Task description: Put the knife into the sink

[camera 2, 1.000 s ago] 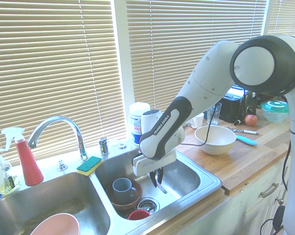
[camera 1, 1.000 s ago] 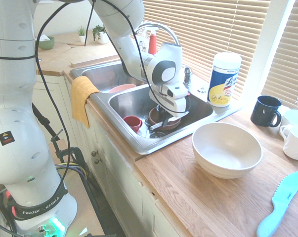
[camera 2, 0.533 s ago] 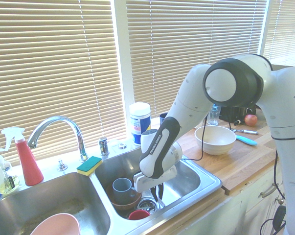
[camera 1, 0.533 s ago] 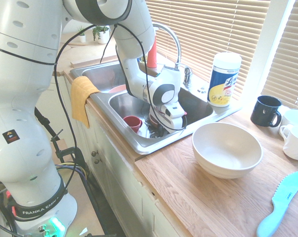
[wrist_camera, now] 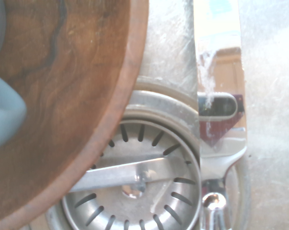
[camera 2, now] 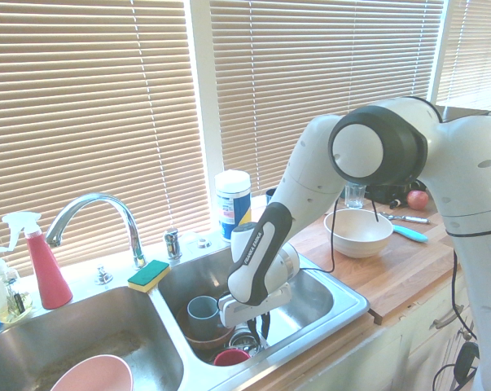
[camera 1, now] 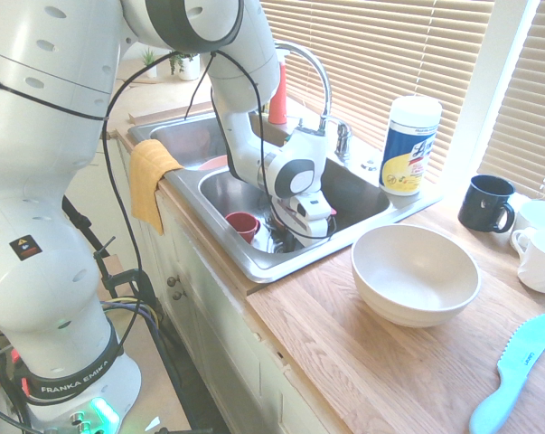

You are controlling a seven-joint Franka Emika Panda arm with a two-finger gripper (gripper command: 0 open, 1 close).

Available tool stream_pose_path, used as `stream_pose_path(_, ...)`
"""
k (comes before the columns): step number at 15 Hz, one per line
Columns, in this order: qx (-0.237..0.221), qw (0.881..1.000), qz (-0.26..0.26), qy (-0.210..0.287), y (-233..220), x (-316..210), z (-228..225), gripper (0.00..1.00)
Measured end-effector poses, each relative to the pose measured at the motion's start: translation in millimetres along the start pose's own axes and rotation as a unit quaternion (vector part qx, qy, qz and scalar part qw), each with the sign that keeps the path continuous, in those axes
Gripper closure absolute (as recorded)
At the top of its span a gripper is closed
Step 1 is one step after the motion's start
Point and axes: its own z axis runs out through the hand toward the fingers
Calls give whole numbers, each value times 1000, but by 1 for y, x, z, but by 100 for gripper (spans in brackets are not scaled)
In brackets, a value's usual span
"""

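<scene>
I see my end effector (camera 2: 261,324) reaching straight down into the sink's (camera 1: 362,194) right basin, fingers apart, the knife (wrist_camera: 218,96) released. In the wrist view its silvery blade lies over the drain strainer (wrist_camera: 134,177), just beside a brown wooden bowl (wrist_camera: 63,96).

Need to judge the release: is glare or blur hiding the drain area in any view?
Wrist view: sharp on the drain strainer, bright glare on the sink floor. First exterior view: the gripper blocks the drain. Second exterior view: backlit blinds, basin dim but readable.
</scene>
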Motion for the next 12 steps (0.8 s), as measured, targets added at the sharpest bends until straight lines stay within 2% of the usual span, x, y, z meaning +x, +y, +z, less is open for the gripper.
stream_pose_path(5, 7, 1000, 5, 6, -5, 5, -6, 0)
stream_pose_path(7, 17, 1000, 11, 13, -7, 9, -23, 0)
stream_pose_path(10, 26, 999, 4, 21, -6, 5, -106, 0)
stream_pose_path(12, 17, 1000, -2, 20, 5, -7, -168, 0)
